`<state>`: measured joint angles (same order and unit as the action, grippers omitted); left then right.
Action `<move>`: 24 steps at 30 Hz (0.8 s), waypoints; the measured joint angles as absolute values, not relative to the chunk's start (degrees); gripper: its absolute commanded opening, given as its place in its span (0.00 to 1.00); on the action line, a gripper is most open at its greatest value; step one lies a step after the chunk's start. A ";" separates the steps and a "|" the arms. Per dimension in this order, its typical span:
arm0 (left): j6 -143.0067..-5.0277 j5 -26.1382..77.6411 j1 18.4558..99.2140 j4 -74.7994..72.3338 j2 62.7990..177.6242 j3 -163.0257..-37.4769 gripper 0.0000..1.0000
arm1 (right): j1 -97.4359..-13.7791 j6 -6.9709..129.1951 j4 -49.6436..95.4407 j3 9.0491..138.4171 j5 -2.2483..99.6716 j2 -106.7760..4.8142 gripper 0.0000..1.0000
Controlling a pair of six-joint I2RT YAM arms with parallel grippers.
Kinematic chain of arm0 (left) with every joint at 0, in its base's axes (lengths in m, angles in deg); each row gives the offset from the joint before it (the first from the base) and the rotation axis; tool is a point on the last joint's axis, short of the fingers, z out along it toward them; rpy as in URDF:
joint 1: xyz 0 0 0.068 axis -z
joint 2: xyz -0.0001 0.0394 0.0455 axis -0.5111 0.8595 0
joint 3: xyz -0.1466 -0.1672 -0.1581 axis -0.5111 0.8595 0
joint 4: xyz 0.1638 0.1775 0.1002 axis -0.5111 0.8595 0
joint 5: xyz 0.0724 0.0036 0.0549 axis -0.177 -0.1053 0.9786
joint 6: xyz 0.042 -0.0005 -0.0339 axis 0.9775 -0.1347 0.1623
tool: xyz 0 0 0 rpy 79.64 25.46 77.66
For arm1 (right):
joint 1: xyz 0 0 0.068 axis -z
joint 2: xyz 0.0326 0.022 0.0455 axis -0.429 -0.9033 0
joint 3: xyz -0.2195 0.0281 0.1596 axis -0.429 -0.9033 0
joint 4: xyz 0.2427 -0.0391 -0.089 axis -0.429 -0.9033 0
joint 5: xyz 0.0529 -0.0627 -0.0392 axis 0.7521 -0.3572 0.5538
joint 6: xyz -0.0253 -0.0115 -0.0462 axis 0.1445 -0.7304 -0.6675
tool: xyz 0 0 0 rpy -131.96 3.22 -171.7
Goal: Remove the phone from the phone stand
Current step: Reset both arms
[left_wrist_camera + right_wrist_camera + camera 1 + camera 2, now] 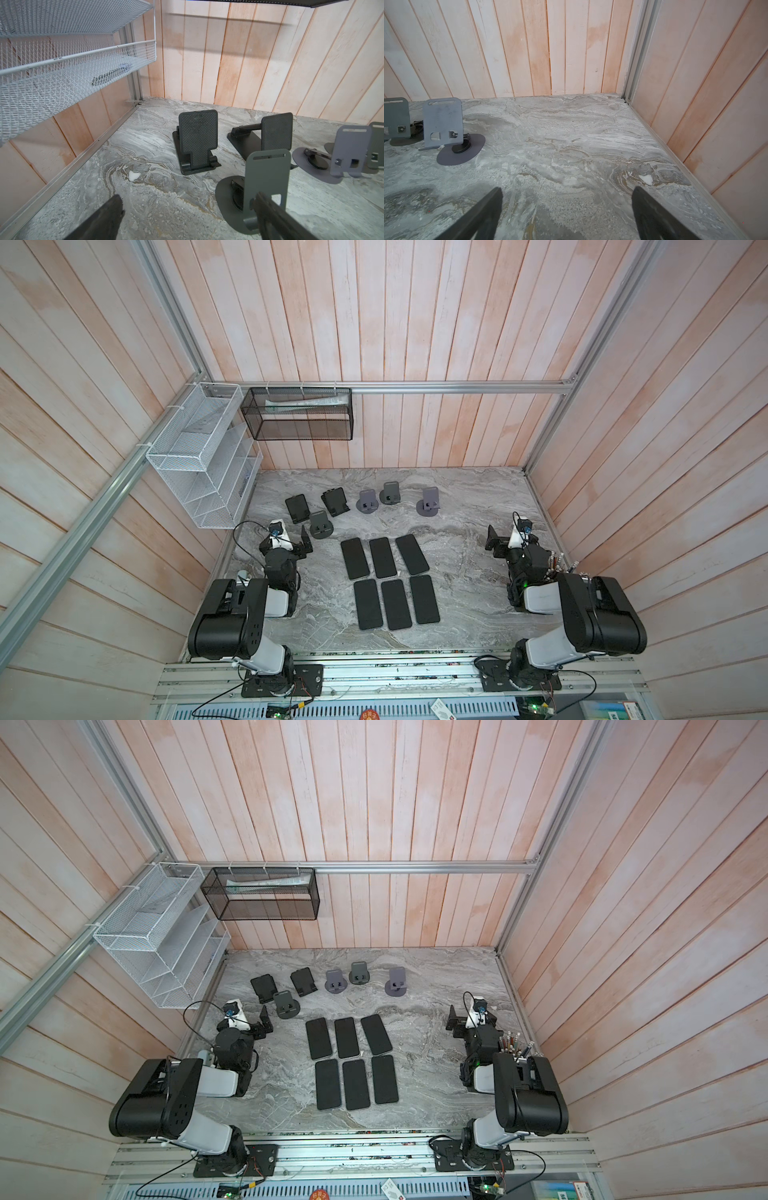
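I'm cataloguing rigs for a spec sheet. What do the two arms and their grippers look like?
Both arms have black joint housings and white links on black base plates bolted to an aluminium rail. The left gripper and right gripper are black with flat, dark fingers. Each wrist carries a white mount with a small camera. Black cables loop from wrists and bases.

Both arms are folded back low near their bases at opposite sides. The left gripper [306, 542] is held with its jaws spread wide, nothing between them. The right gripper [491, 540] is likewise held wide apart and empty.
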<state>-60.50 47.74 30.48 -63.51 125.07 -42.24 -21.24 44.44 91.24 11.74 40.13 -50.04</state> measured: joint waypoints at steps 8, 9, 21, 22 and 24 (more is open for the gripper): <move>-60.50 47.74 30.48 -63.51 125.07 -42.24 1.00 | -21.24 44.81 90.83 11.74 40.50 -50.06 0.98; -60.50 47.72 30.48 -63.51 125.07 -42.24 1.00 | -21.24 44.81 90.83 11.74 40.48 -50.06 0.98; -60.50 47.76 30.48 -63.51 125.07 -42.24 1.00 | -22.07 44.77 90.83 11.77 39.96 -50.06 0.98; -60.50 47.76 30.48 -63.51 125.07 -42.24 1.00 | -22.23 44.77 90.83 11.74 39.78 -50.06 0.98; -60.50 47.76 30.53 -63.51 125.07 -42.24 1.00 | -22.38 44.77 90.83 11.74 39.50 -50.06 0.98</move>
<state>-60.50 47.76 30.53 -63.51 125.07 -42.24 -22.38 44.77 90.83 11.74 39.50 -50.06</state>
